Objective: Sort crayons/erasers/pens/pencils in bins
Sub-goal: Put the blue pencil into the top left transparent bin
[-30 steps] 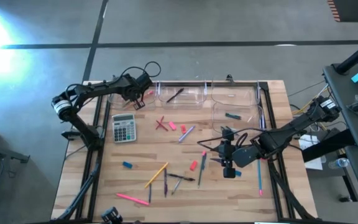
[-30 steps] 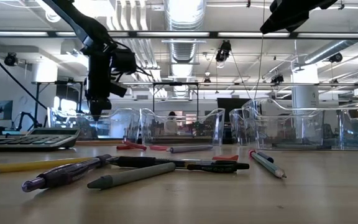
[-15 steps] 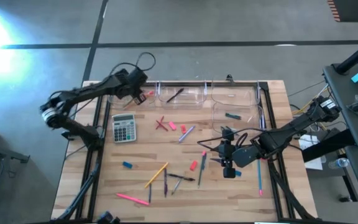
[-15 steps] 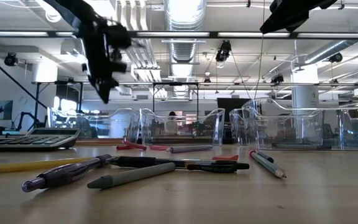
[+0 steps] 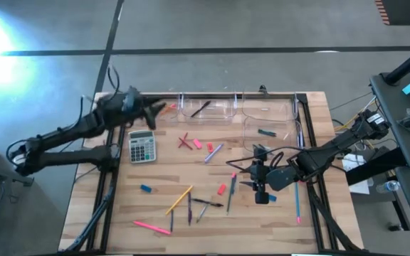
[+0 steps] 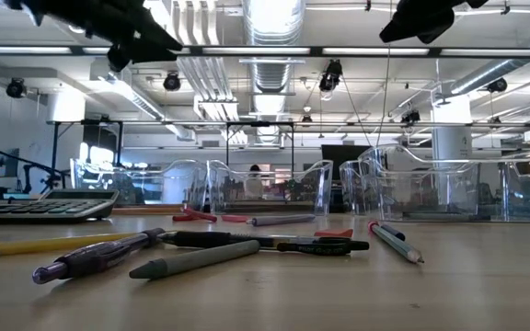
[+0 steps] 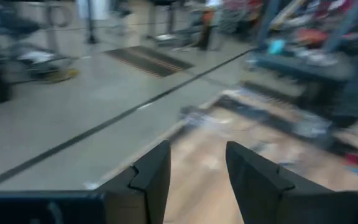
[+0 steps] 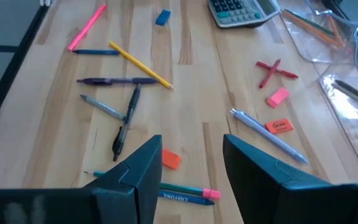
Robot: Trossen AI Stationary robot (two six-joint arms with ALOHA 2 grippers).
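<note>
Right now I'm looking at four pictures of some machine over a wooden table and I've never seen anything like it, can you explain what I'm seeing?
It is a robot with two dark arms, each ending in a two-finger gripper. One picture looks straight down on the table, one looks level across it, and two come from cameras on the arms' wrists.

The left gripper is by the table's far left corner, open and empty. The right gripper hangs over the scattered things, also open and empty.

On the table lie bright pencils, dark pens, small erasers and a grey calculator. Clear bins stand along the far edge; a few items already lie in them.
</note>
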